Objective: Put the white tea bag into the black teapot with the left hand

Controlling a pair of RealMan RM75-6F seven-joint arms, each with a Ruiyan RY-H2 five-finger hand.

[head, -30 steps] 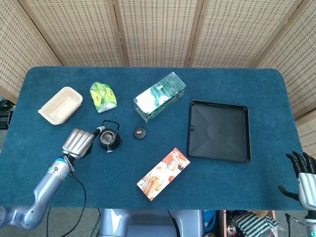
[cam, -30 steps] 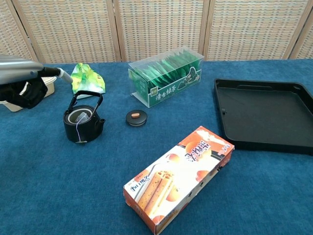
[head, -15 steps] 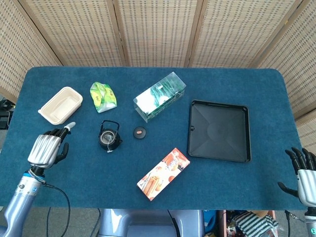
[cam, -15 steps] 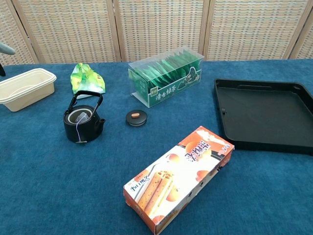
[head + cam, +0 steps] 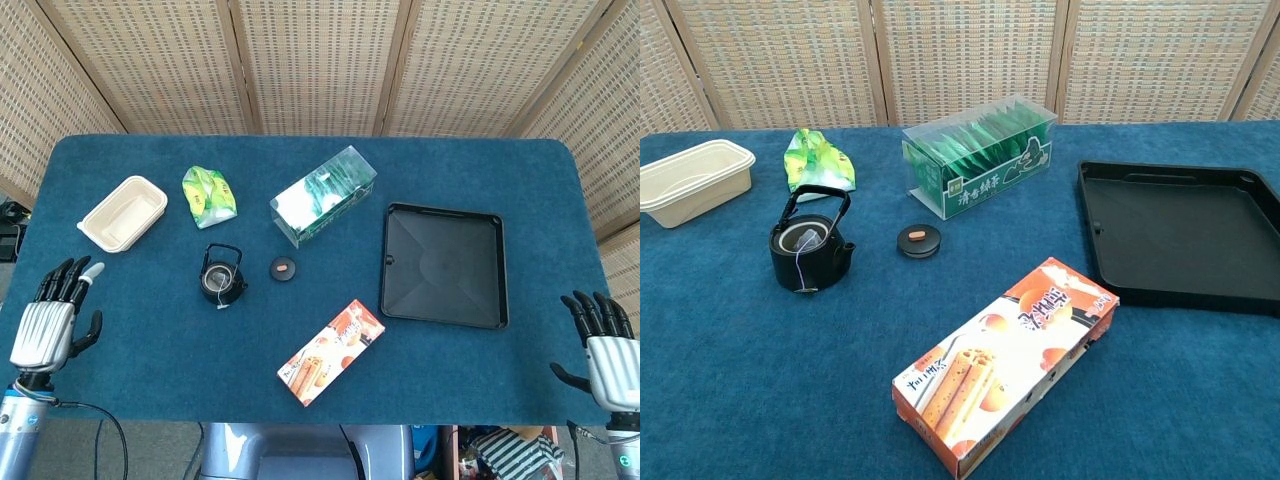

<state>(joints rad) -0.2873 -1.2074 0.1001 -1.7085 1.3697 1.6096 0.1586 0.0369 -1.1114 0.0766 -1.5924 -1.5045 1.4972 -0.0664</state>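
- One left hand (image 5: 45,325) shows at the table's (image 5: 150,360) near-left edge in the head view only; its fingers (image 5: 62,283) are spread apart and hold nothing, touching nothing that can be seen.
- One cream tub (image 5: 123,213) sits at the far left of the table, beyond the left hand.
- One green packet (image 5: 208,195) lies just right of the tub.
- One teapot (image 5: 810,247) stands nearer the front than the packet, upright, lid off, handle raised.
- One tea bag (image 5: 806,240) lies inside the teapot's open mouth; its string hangs over the pot's front wall to a small tag at the base. The pot and bag are well apart from the left hand, to its right and further back.
- One lid (image 5: 919,240), small, round and dark with an orange knob, rests on the cloth just right of the teapot, not touching it.
- One clear tea box (image 5: 980,153) with green sachets stands behind the lid.
- One orange biscuit box (image 5: 1006,361) lies flat near the front edge, angled.
- One black tray (image 5: 1185,235) lies on the right side.
- One right hand (image 5: 606,350) is at the near-right corner in the head view, fingers spread, holding nothing, off the tray.
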